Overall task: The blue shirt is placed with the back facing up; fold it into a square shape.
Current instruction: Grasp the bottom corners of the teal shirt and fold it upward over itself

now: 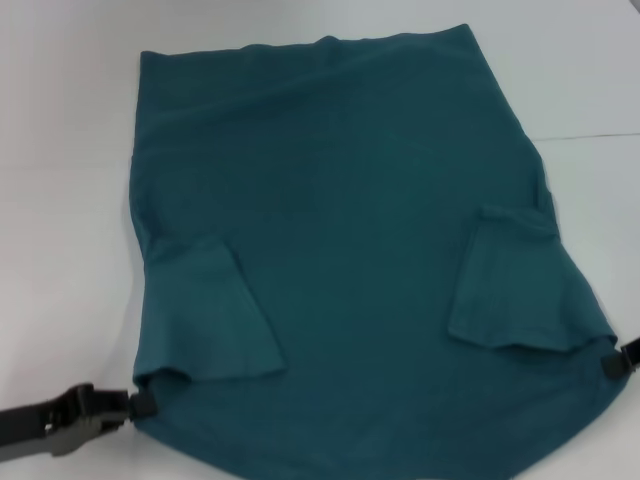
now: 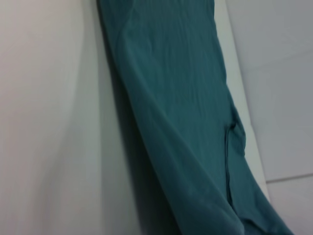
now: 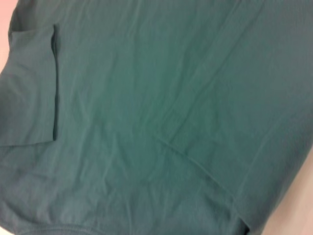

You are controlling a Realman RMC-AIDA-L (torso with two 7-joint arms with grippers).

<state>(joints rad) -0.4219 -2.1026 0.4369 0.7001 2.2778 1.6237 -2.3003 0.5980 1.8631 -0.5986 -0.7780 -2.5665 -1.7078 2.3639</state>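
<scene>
Folding looks partway done: the blue shirt (image 1: pixel 350 230) lies plain side up on the white table (image 1: pixel 60 150), both sleeves turned inward over the body, and the lengthwise fold that would make a square is, by my judgement, not yet made. The left gripper (image 1: pixel 140 404) pinches the near shoulder edge beside its folded sleeve, arm reaching in low from the outside. The right gripper (image 1: pixel 612 364) pinches the matching edge opposite.
</scene>
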